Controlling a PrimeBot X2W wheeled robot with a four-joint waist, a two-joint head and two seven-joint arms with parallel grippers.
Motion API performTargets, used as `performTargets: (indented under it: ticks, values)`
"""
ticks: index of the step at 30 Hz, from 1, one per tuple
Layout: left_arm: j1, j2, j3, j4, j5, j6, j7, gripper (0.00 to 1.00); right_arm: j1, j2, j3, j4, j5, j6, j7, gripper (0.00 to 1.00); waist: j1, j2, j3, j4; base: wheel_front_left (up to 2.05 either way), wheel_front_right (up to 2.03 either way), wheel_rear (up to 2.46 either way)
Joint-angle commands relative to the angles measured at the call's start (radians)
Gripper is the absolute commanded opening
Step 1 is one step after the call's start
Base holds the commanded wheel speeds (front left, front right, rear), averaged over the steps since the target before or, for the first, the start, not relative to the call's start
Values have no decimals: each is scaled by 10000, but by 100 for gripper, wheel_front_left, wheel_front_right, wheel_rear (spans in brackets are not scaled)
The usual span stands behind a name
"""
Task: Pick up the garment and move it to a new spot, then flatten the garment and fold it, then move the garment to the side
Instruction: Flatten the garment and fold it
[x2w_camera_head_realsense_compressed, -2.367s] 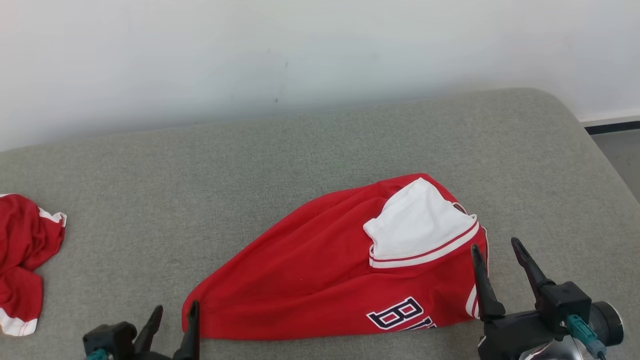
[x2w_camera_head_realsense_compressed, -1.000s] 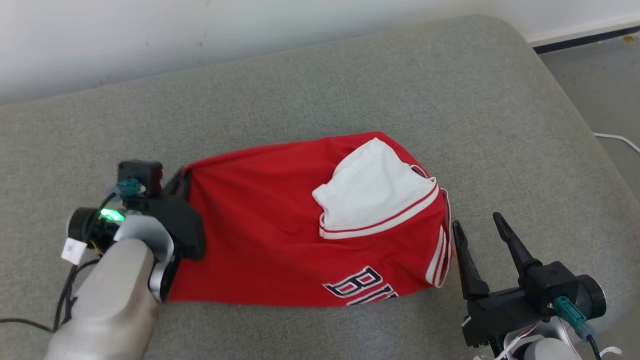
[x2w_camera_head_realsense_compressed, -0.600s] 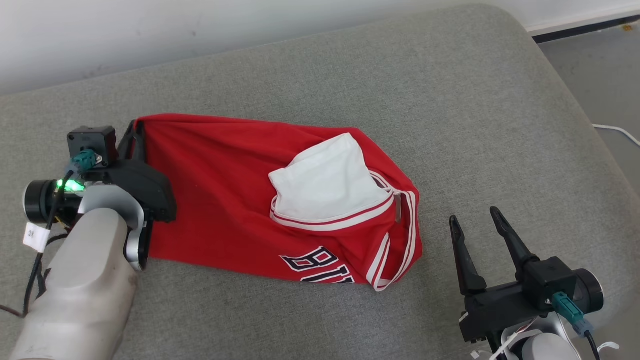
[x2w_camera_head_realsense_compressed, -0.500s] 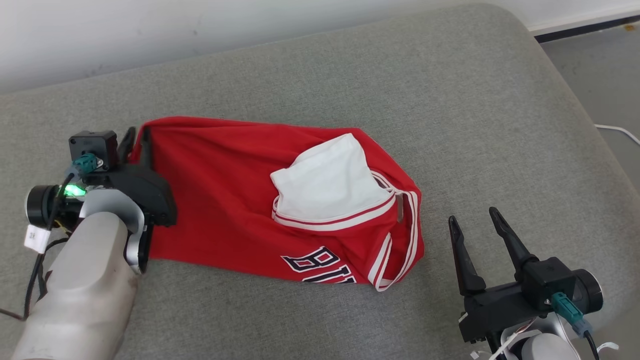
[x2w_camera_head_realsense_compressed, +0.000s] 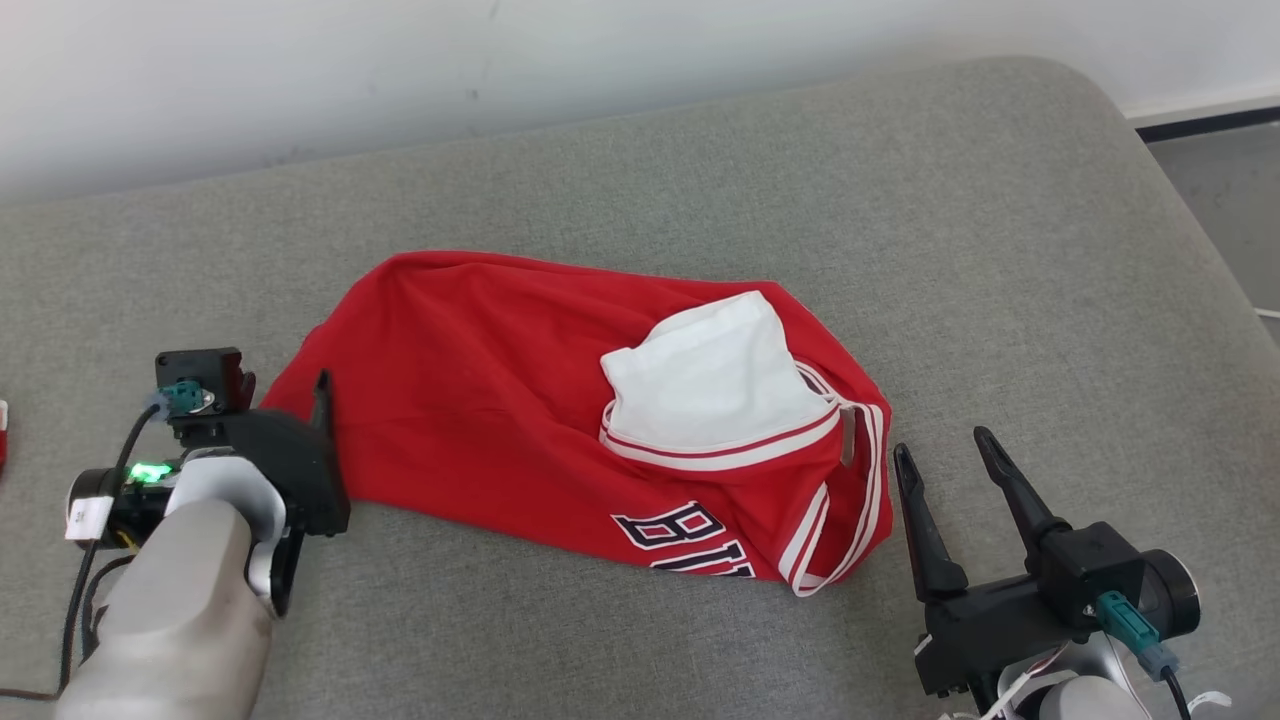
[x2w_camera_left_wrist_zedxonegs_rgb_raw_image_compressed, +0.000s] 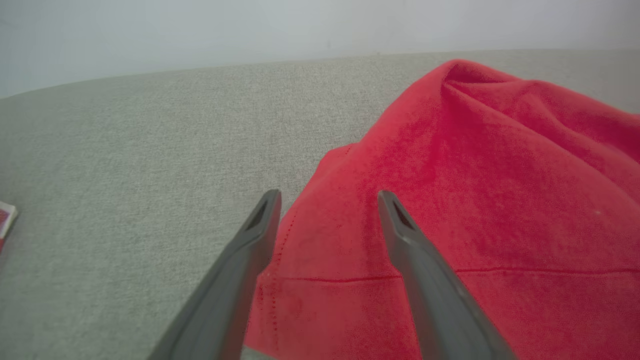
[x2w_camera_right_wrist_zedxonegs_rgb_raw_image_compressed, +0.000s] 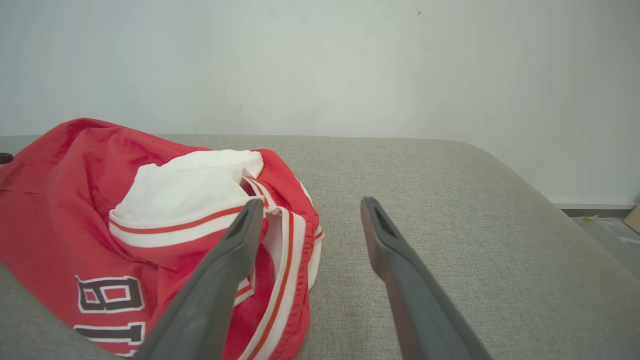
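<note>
Hovering over the garment's left hem corner, the left gripper is seen with its fingers spread wide and nothing clamped. The right gripper is likewise held apart and empty, just off the garment's right end. The garment is found bunched into a lumpy wedge, with grey cushion showing all round it.

Risk-wise, if only the top layer gets pinched, the knit could be dragged into worse folds. The loose striped trim could also be snagged by a finger.

Soft, matte red jersey is seen, with a stitched hem and a white panel flopped on top. Blocky lettering is partly cut off at the garment's near edge.
</note>
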Motion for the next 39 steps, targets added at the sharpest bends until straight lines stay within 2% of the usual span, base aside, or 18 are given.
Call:
performTargets:
  ticks: [1, 7, 12, 13, 14, 15, 16, 24, 29, 34, 39]
  values:
    - [131, 100, -2, 36, -107, 57, 128, 100, 119, 21, 22, -5, -11, -26, -18, 100, 1, -1, -176, 144, 0, 0, 0]
    - [275, 196, 93, 442, -383, 255, 1382, 100, 161, 1, 69, -43, 58, -26, 47, 100, 1, -1, -99, 20, 0, 0, 0]
    - [322, 225, 132, 500, -562, 311, 1810, 100, 116, -32, 31, -55, 93, -26, 24, 100, 1, -1, 8, -87, 0, 0, 0]
    - [354, 218, 125, 475, -566, 319, 1825, 70, 116, -33, 34, -49, 95, -26, 19, 100, 1, -1, 11, -105, 0, 0, 0]
    - [354, 218, 125, 475, -566, 319, 1825, 70, 116, -33, 34, -49, 95, -26, 19, 100, 1, -1, 11, -105, 0, 0, 0]
    - [390, 231, 94, 442, -546, 310, 1808, 17, 121, -35, 40, -44, 96, -26, 12, 100, 1, -1, 11, -120, 0, 0, 0]
    - [429, 242, 81, 414, -547, 311, 1789, 0, 130, -37, 40, -42, 87, -26, 5, 100, 1, -1, 12, -128, 0, 0, 0]
    - [676, 310, 97, -284, -608, 318, 989, 0, 267, -27, -114, -38, -32, -26, 47, 100, 1, -1, -201, 169, 0, 0, 0]
    - [1403, 356, 264, -1086, -786, 340, 291, 0, 325, -14, -105, -8, -15, -26, 69, 100, 1, -1, -475, 476, 0, 0, 0]
    - [2555, 427, 535, -2355, -1188, 341, 40, 0, 456, 5, -160, -49, -45, -26, 100, 100, 1, -1, -647, 746, 0, 0, 0]
    - [4133, 551, 752, -4372, -1490, 762, 67, 0, 567, 23, -286, -69, -14, -26, 77, 100, 1, -1, -760, 902, 0, 0, 0]
